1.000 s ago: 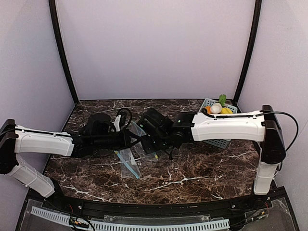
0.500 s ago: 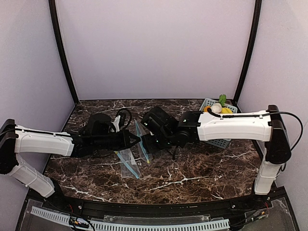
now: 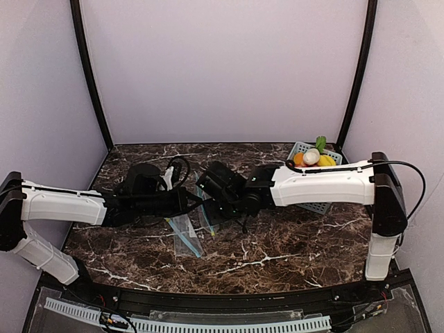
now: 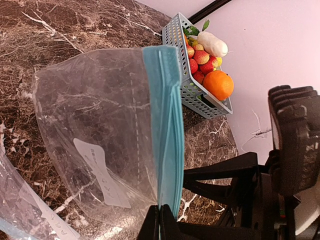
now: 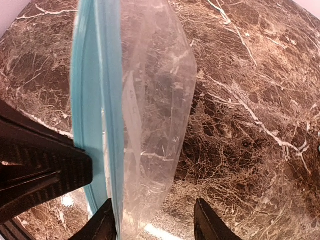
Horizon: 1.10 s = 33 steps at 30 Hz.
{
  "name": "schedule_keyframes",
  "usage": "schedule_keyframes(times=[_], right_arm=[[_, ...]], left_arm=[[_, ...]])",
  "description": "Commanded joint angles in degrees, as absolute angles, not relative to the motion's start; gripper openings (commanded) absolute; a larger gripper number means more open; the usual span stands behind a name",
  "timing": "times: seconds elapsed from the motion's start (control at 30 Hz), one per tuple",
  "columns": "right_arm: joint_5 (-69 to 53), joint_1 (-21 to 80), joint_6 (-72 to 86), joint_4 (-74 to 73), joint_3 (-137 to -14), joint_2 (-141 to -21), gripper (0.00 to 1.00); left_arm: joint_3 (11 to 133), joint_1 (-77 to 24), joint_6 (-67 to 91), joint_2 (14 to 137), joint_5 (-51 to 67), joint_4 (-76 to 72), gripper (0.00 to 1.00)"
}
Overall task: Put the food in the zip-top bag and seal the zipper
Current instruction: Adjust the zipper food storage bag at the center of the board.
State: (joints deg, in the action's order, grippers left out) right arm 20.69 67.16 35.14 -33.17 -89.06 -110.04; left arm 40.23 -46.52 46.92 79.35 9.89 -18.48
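Dark brown marble with white veins forms the counter [image 3: 277,257], closed in by pale lilac walls [image 3: 222,69]. 2 arms meet over its middle.

The left arm [image 3: 62,205] reaches in from the left. The left jaws are pressed together on the blue zipper strip of the zip-top bag [image 4: 100,130], pinching it at 1 end. The bag stands on edge, with its clear film and white label patch spread to 1 side of the strip.

The right arm [image 3: 319,184] reaches in from the right. The right jaws stand partly apart with a plain gap between them. 1 finger [image 5: 102,222] is just beside the blue strip, the other [image 5: 210,222] is out past the film, and the edge of the bag lies between them. Whether either finger touches the film I cannot tell.

A second clear bag [image 3: 186,236] with blue edging lies on the counter, just beside the held one.

All the food sits in a grey-blue mesh basket [image 4: 192,92] at the far right corner of the counter, well apart from the bag. It holds an orange ball [image 4: 218,85], a white oblong [image 4: 212,44], red strawberries [image 4: 200,57], a yellow piece [image 3: 326,159] and a green leaf [image 3: 320,142].
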Motion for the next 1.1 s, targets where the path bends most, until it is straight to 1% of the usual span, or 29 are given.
schedule_keyframes(times=[0.0, 0.17, 0.3, 0.37, 0.4, 0.57, 0.77, 0.83, 0.87, 0.93, 0.97, 1.0, 1.03, 1.07], right_arm=[[23.82, 66.28, 36.98, -34.81, -90.58, -111.76, 0.48], [22.98, 64.78, 37.00, -34.45, -90.03, -112.63, 0.43], [20.13, 63.63, 35.35, -31.27, -89.07, -113.83, 0.35], [18.86, 63.00, 34.94, -29.84, -88.29, -113.95, 0.27], [18.68, 62.76, 34.86, -29.46, -87.91, -113.80, 0.25], [20.60, 62.48, 34.08, -28.73, -86.78, -111.71, 0.01], [19.70, 62.44, 30.83, -26.75, -86.57, -109.55, 0.00], [19.82, 62.42, 30.49, -26.74, -86.74, -109.38, 0.00], [19.86, 62.48, 30.46, -26.84, -86.75, -109.28, 0.00], [19.88, 62.53, 30.69, -26.80, -86.72, -109.17, 0.00], [19.92, 62.52, 30.85, -26.93, -86.74, -109.16, 0.00], [19.94, 62.55, 31.06, -27.01, -86.75, -109.12, 0.00], [19.91, 62.65, 31.27, -27.13, -86.79, -109.08, 0.00], [19.96, 62.68, 31.34, -27.23, -86.83, -108.95, 0.00]], left_arm=[[39.22, -46.75, 46.42, 77.46, 10.10, -17.44, 0.01], [38.84, -46.75, 46.12, 77.13, 10.05, -16.90, 0.01], [38.05, -46.76, 46.16, 77.35, 10.76, -18.15, 0.01], [37.98, -46.76, 46.11, 77.50, 11.07, -17.81, 0.01], [37.97, -46.76, 46.05, 77.12, 10.94, -17.48, 0.01], [37.70, -46.76, 44.45, 73.86, 5.53, -11.04, 0.01], [37.39, -46.76, 43.70, 70.63, 3.19, -8.19, 0.01], [37.73, -46.70, 43.64, 70.44, 3.46, -8.10, 0.02], [38.17, -46.74, 43.53, 70.43, 3.58, -8.16, 0.05], [39.13, -46.75, 43.07, 70.40, 4.14, -8.08, 0.13], [39.47, -46.75, 42.83, 70.27, 4.51, -8.08, 0.20], [40.08, -46.71, 42.77, 70.16, 4.71, -8.17, 0.25], [40.34, -46.69, 42.66, 69.86, 4.91, -8.26, 0.35], [40.76, -46.72, 42.64, 69.69, 4.77, -8.57, 0.41]])
